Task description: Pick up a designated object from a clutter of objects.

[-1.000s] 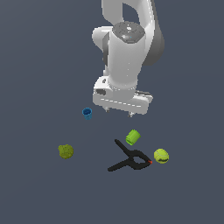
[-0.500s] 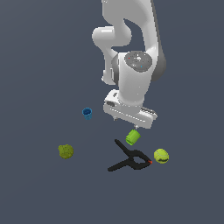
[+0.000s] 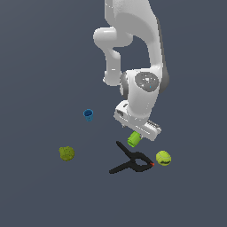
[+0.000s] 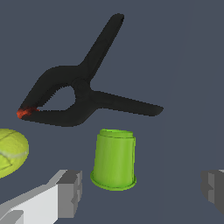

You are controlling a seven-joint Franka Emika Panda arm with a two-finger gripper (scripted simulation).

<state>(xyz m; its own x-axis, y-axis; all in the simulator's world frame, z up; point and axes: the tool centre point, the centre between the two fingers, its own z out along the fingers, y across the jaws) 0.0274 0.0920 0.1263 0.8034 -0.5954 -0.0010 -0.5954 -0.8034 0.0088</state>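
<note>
The pincer [image 4: 141,190] is open, with one grey finger [image 4: 70,192] on each side of a wide gap, and it holds nothing. The little lime-green cup [image 4: 114,159] lies on its side on the dark worktop [image 3: 40,195], partly inside that gap but much nearer to one finger than the other. No finger touches it.

So the job is only partly done, I think. The pincer is down low and close to the right thing, but the cup is not grabbed and not lifted. It seems the pincer must slide over a bit so the cup sits in the middle, go lower, squeeze, then go up.

In the exterior view the white arm comes down from the top, bends, and leans its wrist toward 5 o'clock, right over the cup.

From the cup, the black clamp [image 3: 131,160] lies just beside it at 6 o'clock. The yellow-green ball [image 3: 163,158] is near, at 4 o'clock. The blue cup [image 3: 88,115] is well apart at 10 o'clock, and the olive lump [image 3: 66,153] is far off at 8 o'clock
</note>
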